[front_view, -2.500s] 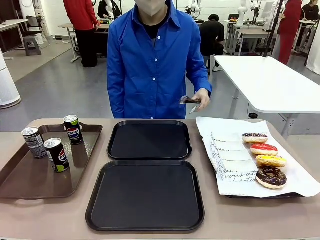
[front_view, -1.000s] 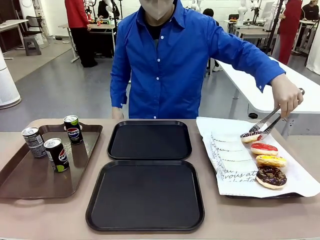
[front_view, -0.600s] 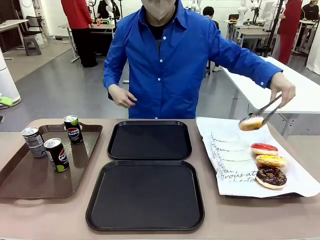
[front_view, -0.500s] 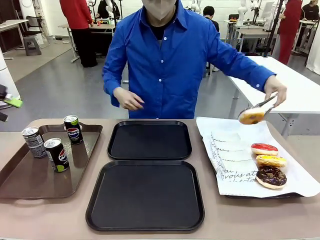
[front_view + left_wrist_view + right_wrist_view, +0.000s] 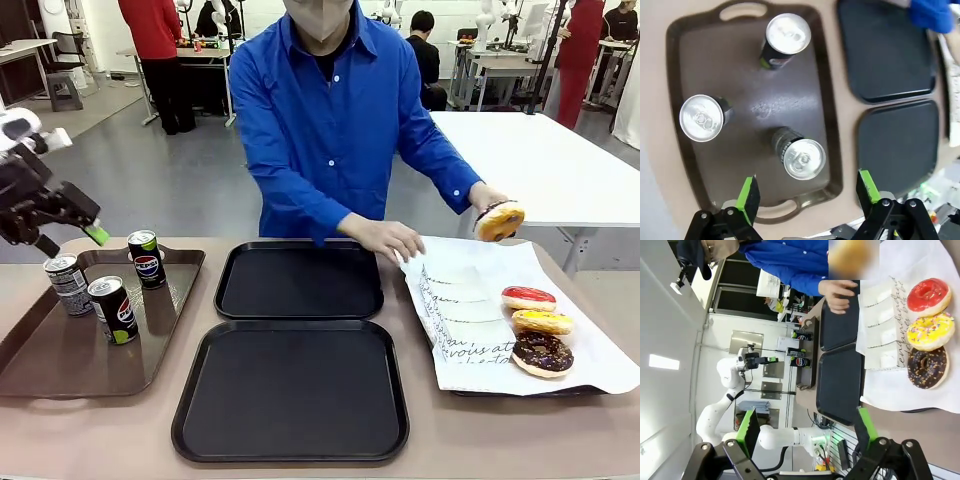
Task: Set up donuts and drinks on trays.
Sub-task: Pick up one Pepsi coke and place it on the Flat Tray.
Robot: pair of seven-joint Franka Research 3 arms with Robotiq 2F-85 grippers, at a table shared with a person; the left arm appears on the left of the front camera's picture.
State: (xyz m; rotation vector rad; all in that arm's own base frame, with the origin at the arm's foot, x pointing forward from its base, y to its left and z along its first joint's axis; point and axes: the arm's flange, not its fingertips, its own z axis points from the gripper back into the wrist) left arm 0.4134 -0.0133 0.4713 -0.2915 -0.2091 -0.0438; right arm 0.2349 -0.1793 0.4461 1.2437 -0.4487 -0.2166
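Drinks (image 5: 802, 159) upright on brown tray (image 5: 755, 107), beneath open left jaws, untouched, right jaws open, facing donuts (image 5: 930, 331)

Setting: open-plan lab or workshop hall. Bare grey floor (image 5: 150, 190), long white work tables (image 5: 540, 160), people (image 5: 160, 60) standing at other tables farther back.

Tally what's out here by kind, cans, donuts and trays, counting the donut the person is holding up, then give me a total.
Soda cans: 3
Donuts: 4
Black trays: 2
Brown tray: 1
Total: 10
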